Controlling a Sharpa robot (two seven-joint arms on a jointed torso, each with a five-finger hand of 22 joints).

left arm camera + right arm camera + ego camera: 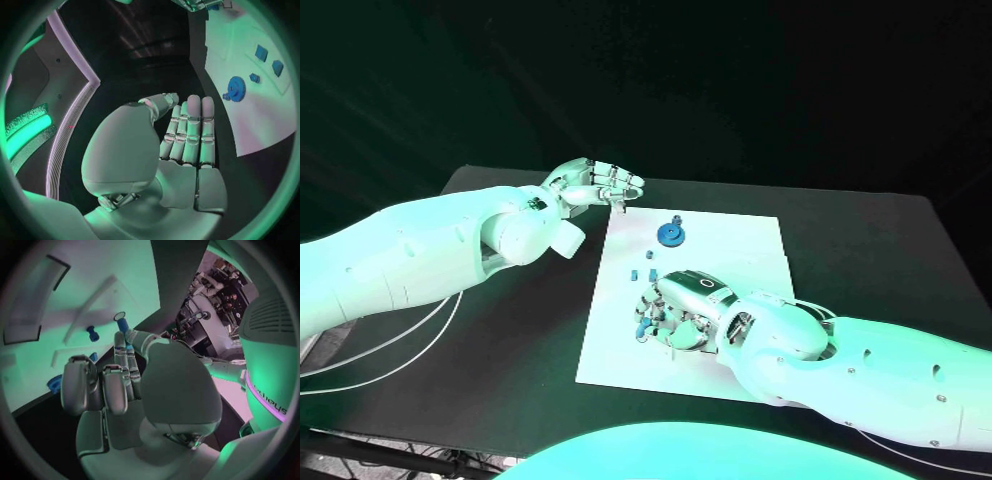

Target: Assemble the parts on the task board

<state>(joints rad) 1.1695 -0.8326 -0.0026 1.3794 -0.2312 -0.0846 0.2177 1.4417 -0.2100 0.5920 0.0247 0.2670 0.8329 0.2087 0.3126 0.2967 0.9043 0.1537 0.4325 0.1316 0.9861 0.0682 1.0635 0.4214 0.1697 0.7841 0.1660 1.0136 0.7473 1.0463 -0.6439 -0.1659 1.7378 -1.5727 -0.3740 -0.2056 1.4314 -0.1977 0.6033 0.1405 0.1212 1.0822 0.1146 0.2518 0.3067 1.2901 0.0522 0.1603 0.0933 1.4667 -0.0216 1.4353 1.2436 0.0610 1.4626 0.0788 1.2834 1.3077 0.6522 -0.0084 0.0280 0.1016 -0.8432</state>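
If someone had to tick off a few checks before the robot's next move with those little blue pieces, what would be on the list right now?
1. Right hand has a part: ok. The right wrist view shows a blue peg pinched at its fingertips.
2. Right hand is over the board: ok.
3. Left hand is out of the way: ok, it sits off the board's far left corner, holding nothing.
4. Blue gear lies on the board, clear of both hands: ok.
5. Peg lined up with its hole: cannot tell, the hand hides the spot beneath.
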